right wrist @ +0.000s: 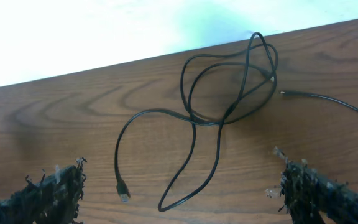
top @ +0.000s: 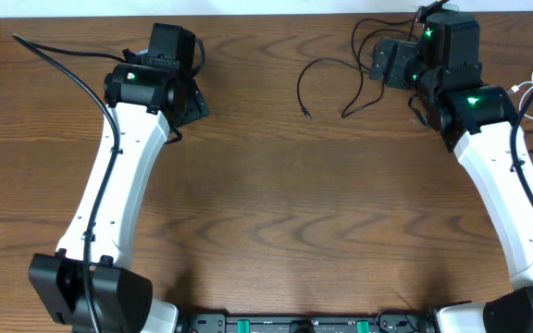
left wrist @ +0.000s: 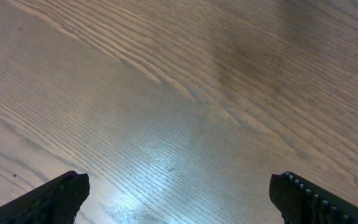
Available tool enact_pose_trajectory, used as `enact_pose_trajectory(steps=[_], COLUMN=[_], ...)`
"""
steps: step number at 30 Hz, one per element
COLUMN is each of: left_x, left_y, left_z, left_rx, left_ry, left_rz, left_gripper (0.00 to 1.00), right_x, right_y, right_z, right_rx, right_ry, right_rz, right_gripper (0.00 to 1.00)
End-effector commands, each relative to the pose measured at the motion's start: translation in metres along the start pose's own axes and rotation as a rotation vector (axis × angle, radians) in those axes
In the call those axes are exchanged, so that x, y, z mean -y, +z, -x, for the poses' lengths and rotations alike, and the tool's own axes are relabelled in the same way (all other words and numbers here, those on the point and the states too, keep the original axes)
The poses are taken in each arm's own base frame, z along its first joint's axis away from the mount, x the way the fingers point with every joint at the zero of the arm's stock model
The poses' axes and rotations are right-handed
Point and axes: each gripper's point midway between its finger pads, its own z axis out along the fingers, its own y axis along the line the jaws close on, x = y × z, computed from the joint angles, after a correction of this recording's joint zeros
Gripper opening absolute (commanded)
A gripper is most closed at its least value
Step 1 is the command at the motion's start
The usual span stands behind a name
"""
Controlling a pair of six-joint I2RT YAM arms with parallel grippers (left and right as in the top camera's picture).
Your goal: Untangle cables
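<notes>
Hard to trace the black cables from overhead where the strands run under the wrist housing of the right arm. Cut off at the right edge there, the white cable, with only a few loops showing. Impossible to tell the black cords apart in the right wrist view, crossed in overlapping loops near the far edge of the table; one small plug lying free toward the camera, another end just right of the loops, its cord leaving the frame. Only claw tips visible at the bottom corners of both wrist views. Reaching from the near right corner to the far right, with the right gripper spread wide, gripping nothing, facing the black loops. Stretched from the near left corner toward the far left, with the left gripper likewise gaping, gripping nothing, above plain wood grain, well apart from the cables.
</notes>
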Motion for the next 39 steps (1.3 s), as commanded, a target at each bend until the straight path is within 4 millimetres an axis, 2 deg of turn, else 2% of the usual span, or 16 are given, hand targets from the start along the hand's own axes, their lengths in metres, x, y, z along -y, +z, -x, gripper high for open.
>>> enact_pose_trajectory(steps=[1, 30, 34, 39], left_x=[-0.004, -0.004, -0.005, -0.009], left_y=[-0.001, -0.001, -0.004, -0.018], left_z=[0.001, 0.001, 0.002, 0.005], left_rx=[0.006, 0.006, 0.015, 0.048], left_ry=[0.003, 0.003, -0.001, -0.017], left_rz=[0.013, 0.013, 0.008, -0.013], left_gripper=[0.98, 0.98, 0.98, 0.98], right_x=[-0.002, -0.002, -0.002, -0.002], right_y=[-0.002, -0.002, -0.002, -0.002], right_z=[0.003, 0.003, 0.003, 0.003], right_rx=[0.007, 0.007, 0.007, 0.006], right_ry=[-0.015, -0.015, -0.015, -0.015], right_rz=[0.004, 0.004, 0.004, 0.004], right_gripper=[0.99, 0.99, 0.99, 0.99])
